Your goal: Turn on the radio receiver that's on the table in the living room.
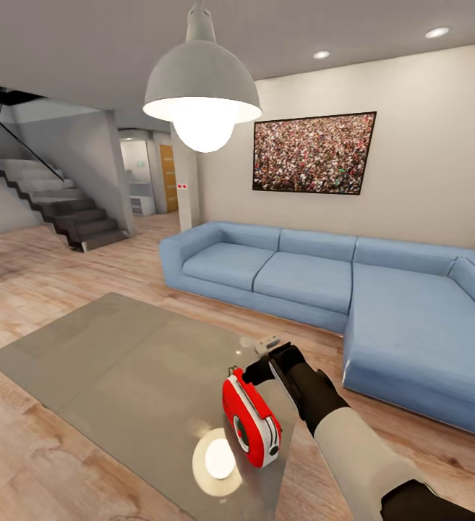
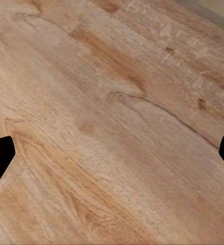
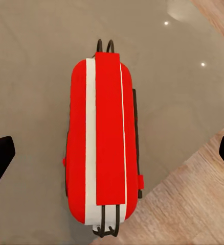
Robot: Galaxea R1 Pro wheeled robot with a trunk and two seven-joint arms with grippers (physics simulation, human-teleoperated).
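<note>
Red radio receiver (image 3: pixel 104 148), white edge band, upright on grey table (image 1: pixel 121 362)

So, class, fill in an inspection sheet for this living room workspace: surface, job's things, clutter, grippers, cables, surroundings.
Surface: grey glossy table, reflecting the lamp.
Job's things: red radio receiver standing on the table near its edge.
Clutter: none seen on the table.
Grippers: right gripper open above the radio; left gripper open over wood floor.
Cables: nothing seen.
Surroundings: blue sofa, framed crowd picture, pendant lamp, staircase.
</note>
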